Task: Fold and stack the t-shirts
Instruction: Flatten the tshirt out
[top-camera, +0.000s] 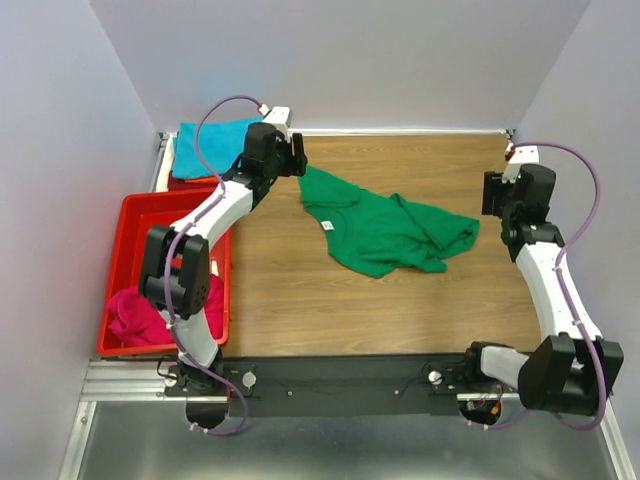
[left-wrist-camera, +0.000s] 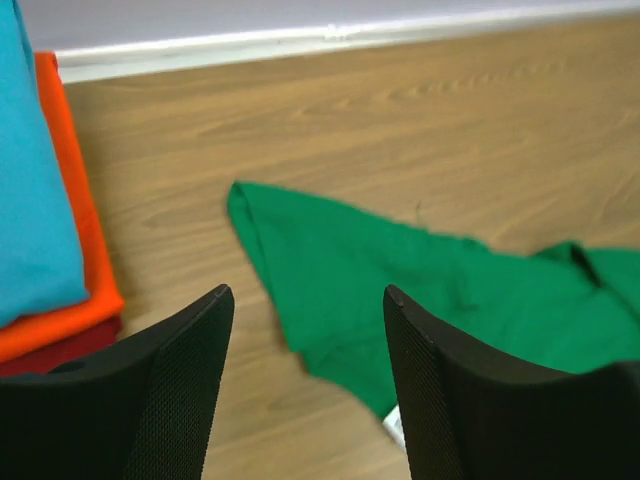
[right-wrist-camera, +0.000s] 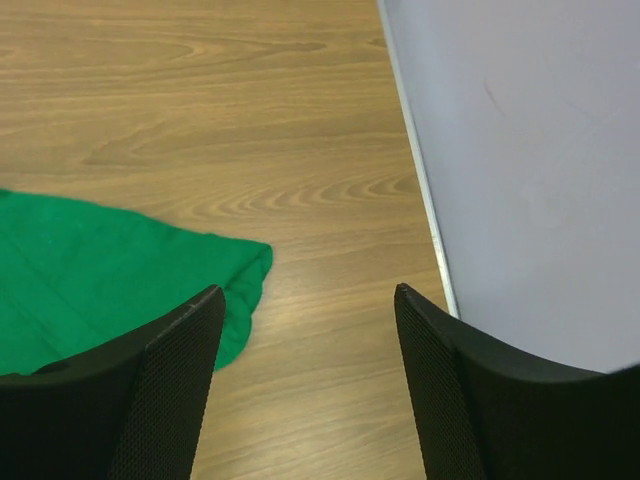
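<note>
The green t-shirt (top-camera: 385, 232) lies crumpled and spread on the wooden table, with its white neck label (top-camera: 327, 226) showing. My left gripper (top-camera: 298, 160) is open and empty, above the shirt's far left corner (left-wrist-camera: 400, 290). My right gripper (top-camera: 490, 196) is open and empty just right of the shirt's right end (right-wrist-camera: 100, 270). A folded teal t-shirt (top-camera: 210, 145) tops a stack at the back left, over an orange one (left-wrist-camera: 75, 200) and a dark red one (left-wrist-camera: 60, 352). A magenta t-shirt (top-camera: 140, 315) lies bunched in the red tray (top-camera: 135, 215).
The red tray stands along the table's left edge. Grey walls close the back and both sides; the right wall (right-wrist-camera: 530, 150) is close to my right gripper. Bare wood lies in front of the green shirt.
</note>
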